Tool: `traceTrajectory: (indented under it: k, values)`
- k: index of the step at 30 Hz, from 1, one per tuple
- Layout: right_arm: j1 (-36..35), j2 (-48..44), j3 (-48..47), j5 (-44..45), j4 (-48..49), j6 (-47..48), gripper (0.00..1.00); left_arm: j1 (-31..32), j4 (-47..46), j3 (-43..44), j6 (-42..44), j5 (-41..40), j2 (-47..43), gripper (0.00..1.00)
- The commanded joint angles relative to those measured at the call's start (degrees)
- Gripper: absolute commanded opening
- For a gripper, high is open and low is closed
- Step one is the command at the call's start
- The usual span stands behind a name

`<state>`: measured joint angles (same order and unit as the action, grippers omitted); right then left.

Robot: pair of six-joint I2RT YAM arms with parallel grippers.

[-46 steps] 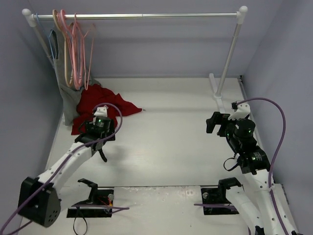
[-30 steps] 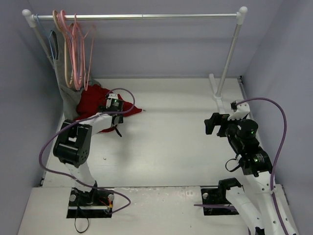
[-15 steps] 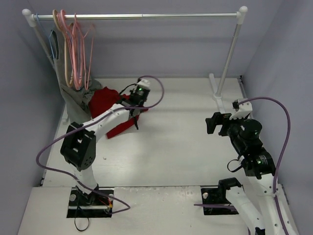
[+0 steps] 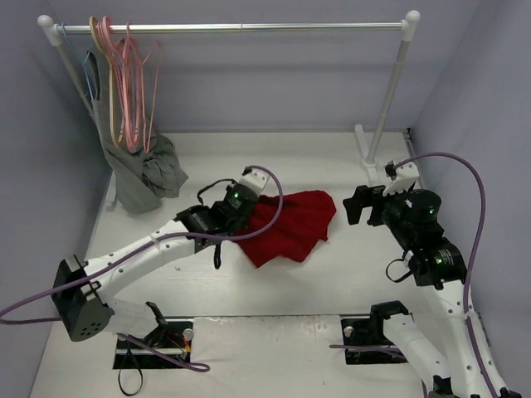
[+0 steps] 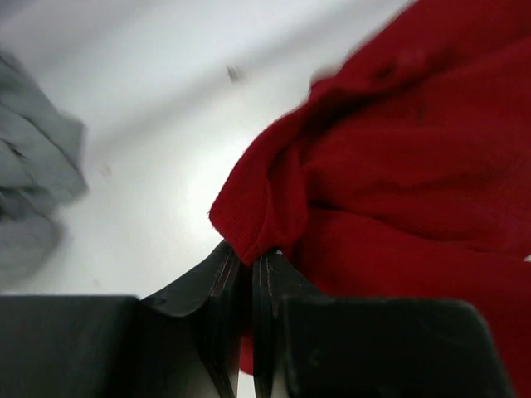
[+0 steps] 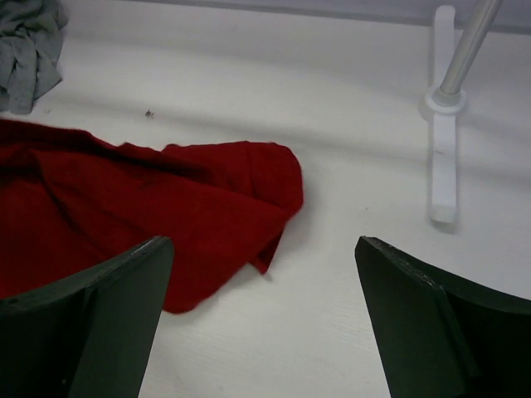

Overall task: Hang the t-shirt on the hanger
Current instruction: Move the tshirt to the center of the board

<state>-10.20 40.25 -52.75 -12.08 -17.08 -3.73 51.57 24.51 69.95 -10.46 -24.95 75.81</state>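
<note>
The t-shirt's (image 4: 290,225) edge is pinched by the left gripper (image 5: 246,261); the right gripper (image 6: 261,245) is spread wide nearby.

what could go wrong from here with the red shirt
1. The left gripper pinches only a small fold at the edge of the t-shirt, so the cloth may slip out when pulled.
2. The t-shirt lies crumpled with no neck opening showing, so threading it may be hard.
3. The pink hanger hangs bunched against a tan hanger on the rail; grabbing it could snag its neighbour.
</note>
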Motion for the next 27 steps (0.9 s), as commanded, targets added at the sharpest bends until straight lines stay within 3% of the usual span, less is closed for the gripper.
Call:
traceTrajectory:
  k: [1,3,6,10,12,19,21,22,23,27]
  values:
    - [-0.35,2.37,-0.60,-3.13,0.56,-0.05,0.97,0.99,3.08,-4.98,-6.23,4.55,-1.96,0.08]
    - [-0.96,3.86,-0.60,-3.22,0.29,-0.32,0.94,0.99,4.22,-8.06,-9.40,5.70,-4.69,0.13]
    - [-2.72,7.89,-1.30,-1.99,-0.06,-0.84,0.91,1.08,5.02,-14.91,-12.30,7.89,-11.19,0.13]
    - [-6.76,15.81,-2.97,2.92,-0.32,-2.60,0.86,0.81,6.86,-22.66,-15.46,5.71,-19.10,0.17]
    - [-8.08,21.33,-3.50,6.78,-0.15,-3.21,0.83,0.64,6.17,-25.03,-16.43,4.56,-20.08,0.17]
    - [-12.20,28.92,-5.43,1.10,7.05,0.99,0.59,0.28,2.30,-26.27,-17.31,6.40,-17.10,0.17]
    - [-13.53,31.46,-6.04,0.48,7.33,4.16,0.58,0.20,1.94,-26.71,-18.10,7.19,-15.96,0.17]
    - [-14.58,32.43,-6.31,-0.22,7.06,5.56,0.60,0.20,1.77,-27.15,-18.98,7.63,-15.78,0.21]
    - [-14.94,34.09,-6.48,-0.49,7.06,6.70,0.63,0.11,1.42,-27.67,-19.51,7.72,-15.69,0.33]
    - [-16.34,35.86,-6.40,-2.07,8.20,8.20,0.69,-0.07,-2.70,-31.80,-20.57,8.95,-16.57,0.42]
